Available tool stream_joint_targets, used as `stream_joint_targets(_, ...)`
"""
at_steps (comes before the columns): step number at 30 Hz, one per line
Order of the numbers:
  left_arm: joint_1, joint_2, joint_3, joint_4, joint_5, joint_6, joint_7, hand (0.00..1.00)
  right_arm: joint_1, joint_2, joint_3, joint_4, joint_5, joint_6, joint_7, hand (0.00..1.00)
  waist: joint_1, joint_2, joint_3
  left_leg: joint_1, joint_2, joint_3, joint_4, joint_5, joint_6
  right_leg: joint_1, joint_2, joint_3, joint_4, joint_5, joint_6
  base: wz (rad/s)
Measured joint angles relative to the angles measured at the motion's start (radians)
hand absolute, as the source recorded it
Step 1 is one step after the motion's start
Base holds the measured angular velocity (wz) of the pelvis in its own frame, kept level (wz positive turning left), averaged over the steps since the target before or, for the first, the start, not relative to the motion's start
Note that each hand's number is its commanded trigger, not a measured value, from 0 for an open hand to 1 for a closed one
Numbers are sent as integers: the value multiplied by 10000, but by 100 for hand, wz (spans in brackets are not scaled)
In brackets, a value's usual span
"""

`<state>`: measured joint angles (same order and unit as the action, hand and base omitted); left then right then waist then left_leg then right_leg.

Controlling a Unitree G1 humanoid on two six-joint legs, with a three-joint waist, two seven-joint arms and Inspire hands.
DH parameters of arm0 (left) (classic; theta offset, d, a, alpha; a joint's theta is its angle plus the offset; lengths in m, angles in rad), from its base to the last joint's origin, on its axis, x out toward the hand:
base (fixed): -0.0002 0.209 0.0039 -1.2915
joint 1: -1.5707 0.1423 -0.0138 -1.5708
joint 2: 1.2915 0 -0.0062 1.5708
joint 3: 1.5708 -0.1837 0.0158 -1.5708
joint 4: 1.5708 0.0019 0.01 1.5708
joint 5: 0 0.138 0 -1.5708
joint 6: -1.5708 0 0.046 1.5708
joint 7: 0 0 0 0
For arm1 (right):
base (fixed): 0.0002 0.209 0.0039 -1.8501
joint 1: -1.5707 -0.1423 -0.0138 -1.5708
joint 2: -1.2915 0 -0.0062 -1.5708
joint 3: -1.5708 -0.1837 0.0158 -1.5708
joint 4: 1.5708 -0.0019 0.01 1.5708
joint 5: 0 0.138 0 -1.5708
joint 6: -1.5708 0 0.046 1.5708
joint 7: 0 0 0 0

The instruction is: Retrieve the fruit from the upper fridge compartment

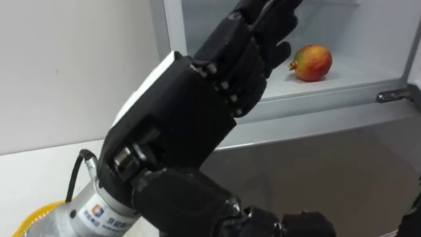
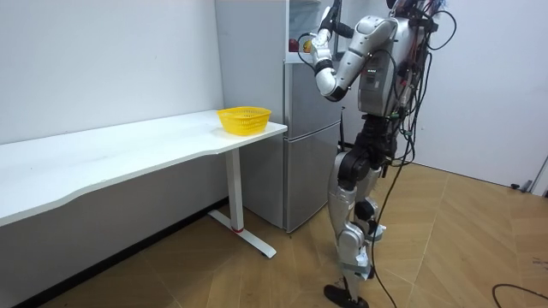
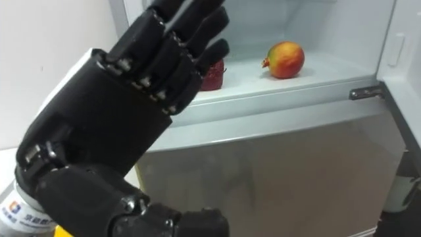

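Reach step, nothing grasped yet. Left hand (image 1: 184, 112) is raised in front of the open upper fridge (image 2: 300, 145), fingers straight and spread, holding nothing. The pomegranate (image 1: 312, 62) lies on the white shelf (image 1: 358, 76), well inside and to the right of the fingertips, apart from them. A second red fruit (image 3: 216, 76) sits further left on the same shelf, partly hidden behind the fingers. A dark shape at the lower right edge is probably the right hand (image 3: 411, 168); can't tell its state.

The robot stands at the fridge beside the table end, where the yellow basket (image 2: 244, 120) sits.

To do this well: swing the hand right and forward over the shelf lip, keep the fingers released until the palm is beside the pomegranate, then close from the side. It's round, so a nudge will likely roll it deeper.
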<state>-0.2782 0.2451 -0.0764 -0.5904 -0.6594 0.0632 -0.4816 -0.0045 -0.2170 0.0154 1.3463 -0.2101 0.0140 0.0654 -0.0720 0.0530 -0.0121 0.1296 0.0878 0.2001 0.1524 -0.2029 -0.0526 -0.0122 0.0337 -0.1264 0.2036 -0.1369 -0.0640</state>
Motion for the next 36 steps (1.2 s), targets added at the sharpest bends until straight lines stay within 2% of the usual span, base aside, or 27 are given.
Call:
stream_joint_targets(2, 141, 0, 7, 0, -4, 2, -11, 0, 72, 6, 2, -69, -70, 11, 1, 0, -12, 4, -3, -31, 11, -28, 0, 0, 0, 3, -23, -134, -1, 6, -12, 5)
stream_joint_targets(4, 146, 1, 7, 0, -29, 1, -21, 0, 175, 8, 0, -186, -59, 5, 2, 0, -56, 27, -17, -33, 14, -122, -3, 0, 0, 44, -18, -134, 0, 11, -19, 9)
stream_joint_targets(6, 146, 17, 6, 1, -29, 1, -24, 0, 205, 9, 3, -188, -49, 2, 1, 0, -47, -5, 5, 16, 20, -122, -2, 0, 0, 106, -12, -132, -13, 11, -20, 2)
stream_joint_targets(15, 146, 17, 86, 1, 66, 0, 82, 0, 304, 34, -6, -177, -775, 13, -23, 0, -51, 17, 10, 35, 24, -122, -2, 0, 0, 176, 5, -124, -163, 9, -20, 0)
stream_joint_targets(19, 258, 76, 414, 18, 84, -52, 461, 0, 501, 44, -7, -85, -732, 5, -228, 0, -28, 25, 85, 55, 27, -160, -1, 1, -2, 310, 10, -139, -173, -9, -15, 2)
stream_joint_targets(21, 668, 108, 806, 7, 449, -234, 606, 0, 731, 46, -64, -129, -685, -10, -342, 0, 28, 31, 89, 144, 23, -175, -6, 1, -1, 361, 10, -122, -132, -61, -20, -5)
stream_joint_targets(23, 1419, 158, 1653, 89, 1132, -365, 998, 0, 1101, 76, -399, -227, -608, 11, -385, 0, 267, -7, 162, 324, 21, -234, -1, 1, -1, 470, -2, -134, 6, -184, -65, -12)
stream_joint_targets(24, 1640, 160, 1828, 161, 1271, -449, 1155, 0, 1165, 78, -401, -222, -602, 23, -407, 0, 268, -20, 166, 339, 18, -285, -3, 0, -1, 494, -6, -132, 25, -222, -61, 9)
stream_joint_targets(25, 2164, 160, 2268, 229, 1562, -477, 1493, 0, 1279, 82, -526, -220, -613, 15, -415, 0, 327, -41, 170, 323, 13, -396, -10, 0, -1, 477, 3, -128, 40, -287, -58, 10)
stream_joint_targets(26, 2642, 165, 2849, 231, 1882, -472, 1828, 0, 1390, 94, -806, -231, -663, 0, -439, 0, 539, -48, 178, 315, 18, -374, -3, 0, -1, 408, 9, -125, 65, -333, -79, 7)
stream_joint_targets(27, 2892, 169, 3195, 228, 1940, -489, 2041, 0, 1431, 97, -914, -231, -684, -1, -461, 0, 596, -58, 183, 307, 20, -393, 2, 1, -1, 392, 8, -147, 84, -358, -86, 4)
stream_joint_targets(28, 3412, 170, 3919, 231, 1977, -553, 2562, 0, 1477, 100, -1181, -216, -721, -9, -518, 0, 676, -77, 178, 314, 23, -412, 0, 0, -1, 369, 4, -178, 155, -417, -102, 3)
stream_joint_targets(29, 3887, 169, 4568, 398, 2009, -710, 3090, 0, 1500, 94, -1288, -239, -716, -41, -630, 0, 712, -75, 140, 325, 26, -424, 27, 0, -2, 434, -16, -285, 174, -434, -118, 5)
stream_joint_targets(33, 4532, 165, 5706, 806, 2037, -725, 4655, 0, 1818, 100, -1590, -642, -607, -70, -862, 0, 864, -132, 125, 313, -4, -503, 115, -1, -3, 597, -105, -497, 177, -447, -93, 19)
stream_joint_targets(34, 4808, 163, 5982, 916, 2036, -840, 5090, 0, 1877, 101, -1657, -747, -578, -29, -881, 0, 1081, -91, 143, 334, -29, -631, 119, -1, -3, 600, -129, -488, 172, -467, -75, 13)
stream_joint_targets(35, 5016, 115, 6231, 1291, 2043, -1082, 5496, 0, 1883, 89, -1764, -749, -542, 44, -880, 0, 1189, -132, 160, 326, -71, -778, 135, -1, -2, 605, -170, -523, 194, -511, -24, 16)
stream_joint_targets(36, 5109, 77, 6346, 1520, 2057, -1161, 5741, 0, 1883, 84, -1852, -750, -534, 66, -880, 0, 1226, -110, 151, 324, -90, -809, 135, -1, -2, 582, -177, -519, 183, -544, 9, 26)
